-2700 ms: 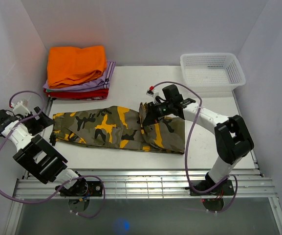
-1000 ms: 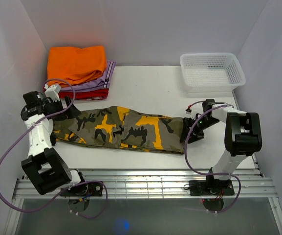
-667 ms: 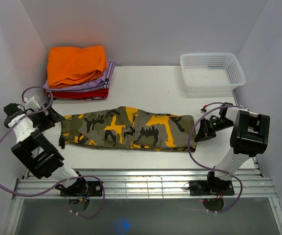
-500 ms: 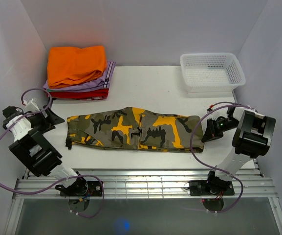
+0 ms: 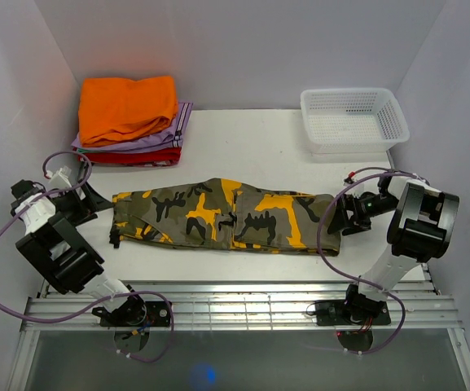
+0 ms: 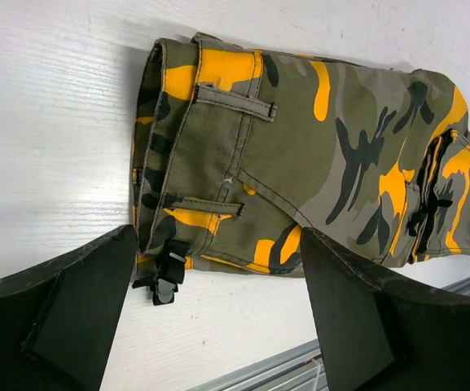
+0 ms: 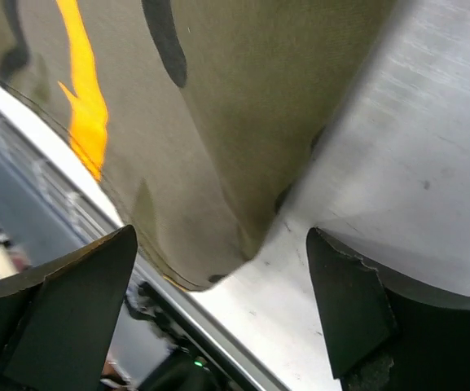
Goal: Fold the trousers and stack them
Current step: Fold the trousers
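Observation:
The camouflage trousers [image 5: 226,216] lie stretched out lengthwise across the middle of the table, waistband to the left. My left gripper [image 5: 90,202] sits just off that waistband end, open and holding nothing. In the left wrist view the waistband, belt loops and a black buckle [image 6: 165,281] of the trousers [image 6: 300,155] lie ahead of the left gripper [image 6: 218,244]. My right gripper [image 5: 342,214] is low at the other end, open. In its wrist view the corner of the trousers [image 7: 243,122] lies on the table just ahead of the right gripper [image 7: 222,244].
A stack of folded clothes [image 5: 129,110], orange on top of lilac and red, stands at the back left. A white plastic basket [image 5: 353,118] stands at the back right. A metal rail [image 5: 235,305] runs along the near edge. Walls close in on both sides.
The folded-over right part of the trousers was pulled out flat and the whole garment slid right. The right gripper let go and edged back to the cloth's end.

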`<state>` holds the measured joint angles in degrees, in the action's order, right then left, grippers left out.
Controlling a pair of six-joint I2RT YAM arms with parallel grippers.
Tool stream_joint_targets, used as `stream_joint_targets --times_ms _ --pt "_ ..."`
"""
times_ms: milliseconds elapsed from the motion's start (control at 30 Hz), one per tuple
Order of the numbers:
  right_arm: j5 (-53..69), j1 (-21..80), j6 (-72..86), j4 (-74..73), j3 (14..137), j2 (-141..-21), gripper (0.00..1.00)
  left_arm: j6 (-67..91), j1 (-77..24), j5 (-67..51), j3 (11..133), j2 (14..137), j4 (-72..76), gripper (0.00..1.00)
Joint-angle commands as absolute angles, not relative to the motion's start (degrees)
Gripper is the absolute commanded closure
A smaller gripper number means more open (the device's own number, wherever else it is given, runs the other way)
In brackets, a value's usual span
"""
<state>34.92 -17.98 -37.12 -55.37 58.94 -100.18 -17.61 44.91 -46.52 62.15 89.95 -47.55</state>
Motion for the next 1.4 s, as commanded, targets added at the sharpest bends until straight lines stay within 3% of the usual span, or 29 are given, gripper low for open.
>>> stream_joint_targets --times_ms 0,133,200,233,300,400,433,867,1133,1367 --pt "36.56 -18.19 -32.8 -50.81 58.8 -103.0 0.1 -18.72 45.17 -46.67 63.1 88.86 -46.85 0.08" --pt "37.97 -18.11 -30.67 -47.55 57.83 -105.89 0.2 -18.81 46.49 -46.49 62.93 90.17 -46.58 0.08" --pt "39.55 -18.28 -30.94 -47.99 58.62 -107.13 0.31 -18.72 47.19 -47.2 62.75 91.14 -46.41 0.08" --pt "39.99 -18.28 -30.94 -47.81 58.88 -107.92 0.43 -18.63 47.63 -47.37 62.84 92.45 -46.32 0.08" --pt "40.95 -18.19 -30.67 -48.25 59.24 -108.98 0.48 -18.63 48.6 -47.46 63.54 94.38 -46.75 0.08" --pt "41.92 -18.37 -31.81 -49.83 60.47 -110.83 0.87 -19.86 49.92 -48.77 65.82 98.34 -48.85 0.08" --pt "42.18 -18.46 -32.51 -51.4 60.56 -110.13 0.92 -20.82 50.27 -49.3 66.35 99.22 -49.74 0.08" --pt "41.91 -25.93 -47.54 -73.46 73.11 -97.3 0.92 -31.29 48.96 -55.9 64.34 102.83 -51.25 0.02" --pt "48.77 -24.88 -42.9 -75.23 78.48 -93.61 0.92 -29.1 40.97 -58.1 61.0 101.69 -47.99 0.22" --pt "61.07 -17.51 -38.77 -74.62 81.38 -88.77 0.92 -18.03 36.3 -55.82 56.87 100.19 -37.9 0.3"
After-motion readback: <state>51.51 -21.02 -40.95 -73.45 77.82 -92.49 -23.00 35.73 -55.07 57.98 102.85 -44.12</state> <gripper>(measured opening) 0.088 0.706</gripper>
